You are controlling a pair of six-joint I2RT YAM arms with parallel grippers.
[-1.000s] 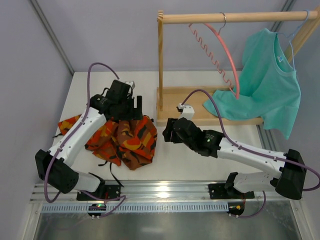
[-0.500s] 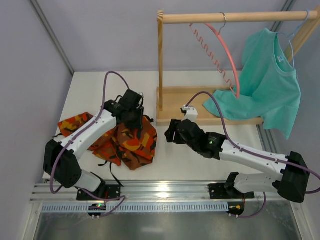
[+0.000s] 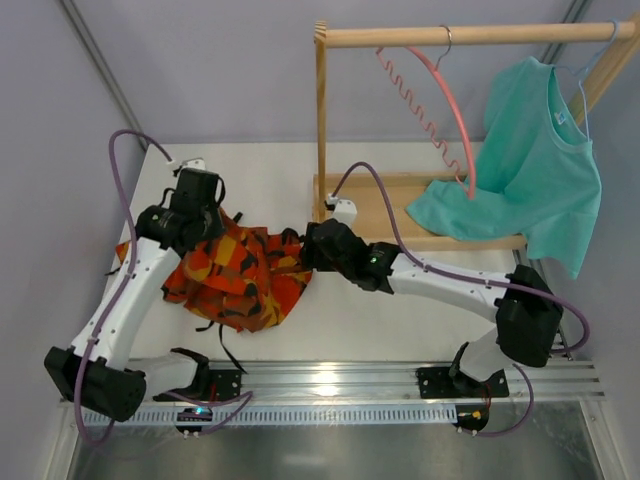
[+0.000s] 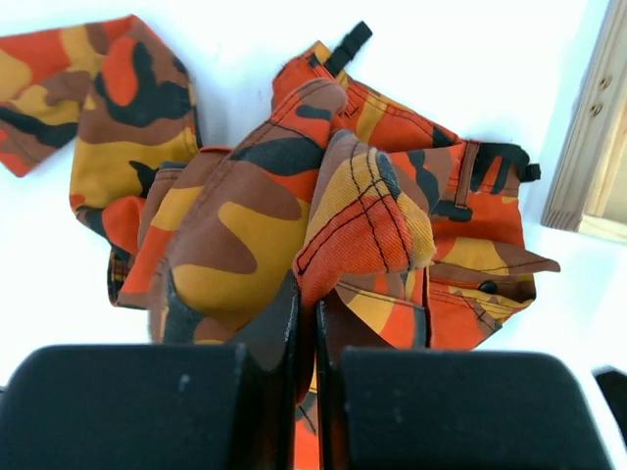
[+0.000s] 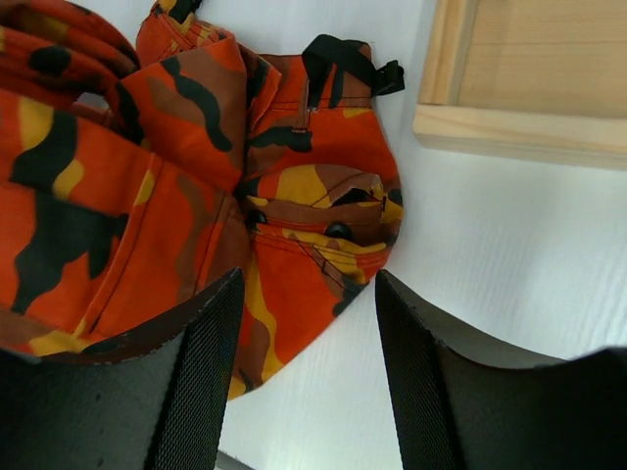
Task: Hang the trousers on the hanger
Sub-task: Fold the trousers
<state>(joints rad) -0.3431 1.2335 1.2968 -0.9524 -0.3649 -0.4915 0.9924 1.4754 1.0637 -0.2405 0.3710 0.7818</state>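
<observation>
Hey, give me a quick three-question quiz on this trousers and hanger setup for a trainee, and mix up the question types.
1. True or false: the left claw is shut on a fold of the trousers.
2. Where is the pink hanger? A: hanging on the wooden rail. B: threaded through the trousers. C: held in the left claw.
3. Fill in the blank: the right claw, over the trousers' edge, is ___.
Key: 1 true; 2 A; 3 open.
</observation>
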